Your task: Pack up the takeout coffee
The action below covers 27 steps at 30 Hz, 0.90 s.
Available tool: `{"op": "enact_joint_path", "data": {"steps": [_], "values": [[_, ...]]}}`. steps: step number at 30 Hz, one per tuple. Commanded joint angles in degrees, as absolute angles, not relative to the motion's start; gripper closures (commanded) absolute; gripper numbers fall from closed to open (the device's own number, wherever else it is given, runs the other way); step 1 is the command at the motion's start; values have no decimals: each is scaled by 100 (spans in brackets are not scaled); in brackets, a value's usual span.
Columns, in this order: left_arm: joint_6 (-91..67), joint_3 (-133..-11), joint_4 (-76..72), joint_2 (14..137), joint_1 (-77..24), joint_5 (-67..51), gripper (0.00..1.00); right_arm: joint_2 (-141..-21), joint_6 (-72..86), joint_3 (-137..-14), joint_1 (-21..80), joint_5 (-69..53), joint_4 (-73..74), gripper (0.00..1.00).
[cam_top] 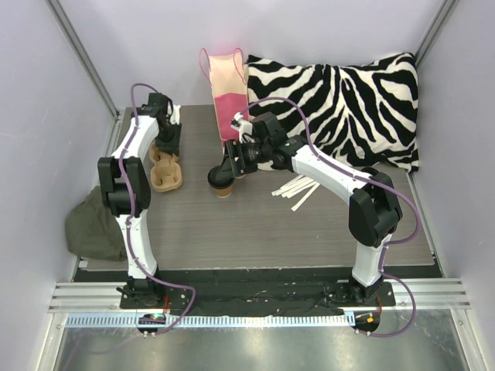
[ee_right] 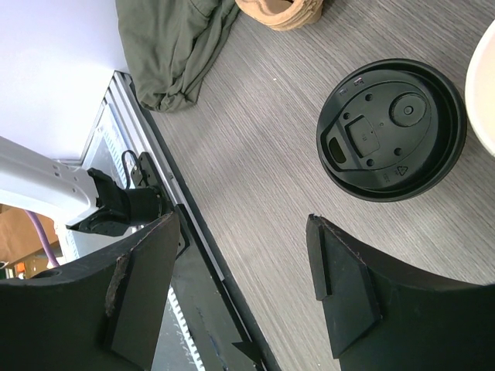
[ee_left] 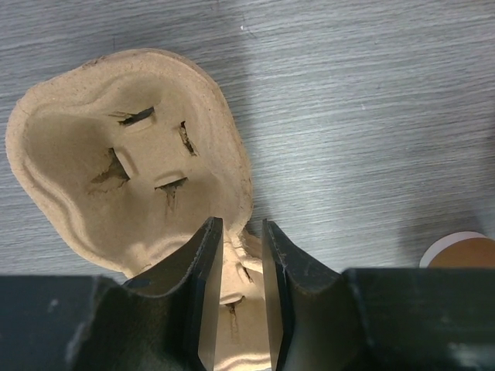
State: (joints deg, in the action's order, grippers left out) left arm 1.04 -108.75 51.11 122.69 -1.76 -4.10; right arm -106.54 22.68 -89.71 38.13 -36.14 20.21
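A kraft-brown cup (cam_top: 224, 190) stands mid-table with a round black lid (cam_top: 218, 178) on top of it. The lid fills the upper right of the right wrist view (ee_right: 390, 127). A cream cup edge (ee_right: 486, 85) shows beside it. My right gripper (cam_top: 230, 165) hovers just behind the lid, open and empty (ee_right: 240, 224). My left gripper (cam_top: 166, 147) sits on the tan pulp cup carrier (cam_top: 166, 174). Its jaws are nearly closed (ee_left: 240, 228) on the carrier's middle neck (ee_left: 131, 154). A brown cup (ee_left: 464, 253) shows at the right edge of the left wrist view.
A pink and cream paper bag (cam_top: 226, 93) stands at the back centre. A zebra-print pillow (cam_top: 340, 100) fills the back right. White sticks (cam_top: 298, 189) lie right of the cup. An olive cloth (cam_top: 93, 228) lies on the table's front left corner.
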Motion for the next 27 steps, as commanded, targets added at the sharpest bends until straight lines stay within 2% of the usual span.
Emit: {"op": "enact_joint_path", "data": {"steps": [1, 16, 19, 24, 27], "values": [[229, -11021, 5150, 12349, -158, -334, 69, -10564, 2294, -9009, 3788, -3621, 1784, 25], [299, -11109, 5124, 12480, -167, -246, 78, -10617, 2373, -9026, 3753, -3674, 1767, 25], [290, -11127, 5107, 12472, -167, -229, 84, -10617, 2382, -9018, 3744, -3683, 1749, 25], [343, -11127, 5133, 12454, -158, -246, 98, -10635, 2400, -9044, 3727, -3691, 1732, 26], [404, -11092, 5142, 12358, -158, -307, 100, -10652, 2382, -9105, 3727, -3691, 1731, 26]]}}
